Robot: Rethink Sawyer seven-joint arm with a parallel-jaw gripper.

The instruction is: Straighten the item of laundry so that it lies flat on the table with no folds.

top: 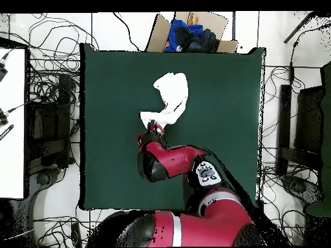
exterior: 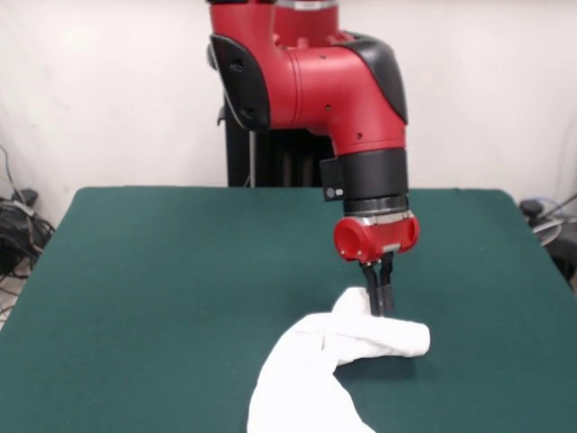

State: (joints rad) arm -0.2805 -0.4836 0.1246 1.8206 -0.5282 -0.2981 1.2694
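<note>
My black fingers (exterior: 380,298) point down at a slant, pressed close together and pinching the rolled edge of the crumpled white cloth shirt (exterior: 329,365), which lies bunched in a curved heap on the dark green matte worktop (exterior: 162,271).

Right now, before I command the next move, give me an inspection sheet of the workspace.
Surface: dark green table, bare apart from the shirt.
Job's things: white T-shirt bunched and folded over itself, not flat; no print showing; its near end runs past the front view's lower edge.
Clutter: nothing seen on the table.
Tool: tool pointing down at the shirt's upper fold, fingers close together; whether it pinches cloth cannot be told.
Cables: tangled on the floor around the table.
Surroundings: cardboard box with blue cloth beyond the table's far edge; white wall behind the arm.
</note>
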